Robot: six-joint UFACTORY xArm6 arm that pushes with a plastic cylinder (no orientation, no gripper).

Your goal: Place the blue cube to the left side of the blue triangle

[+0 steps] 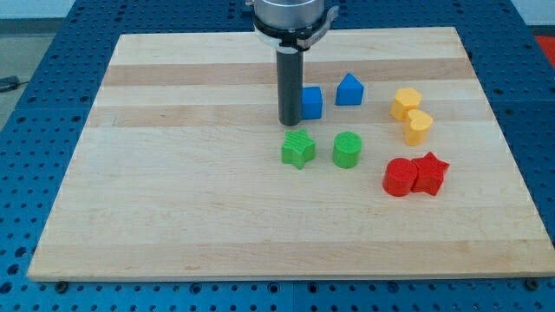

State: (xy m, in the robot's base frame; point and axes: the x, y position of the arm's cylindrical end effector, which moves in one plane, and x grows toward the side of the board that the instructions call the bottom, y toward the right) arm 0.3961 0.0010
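Observation:
The blue cube [311,102] sits on the wooden board, just left of the blue triangle [349,90], with a small gap between them. My tip [289,122] is at the cube's left side, touching or nearly touching it. The rod rises from there to the arm's head at the view's top and hides a sliver of the cube's left edge.
A green star [297,149] and a green cylinder [347,149] lie just below my tip. Two yellow blocks [405,103] [418,126] sit to the right. A red cylinder [399,177] and a red star [429,172] touch at the lower right. The wooden board [173,173] rests on a blue perforated table.

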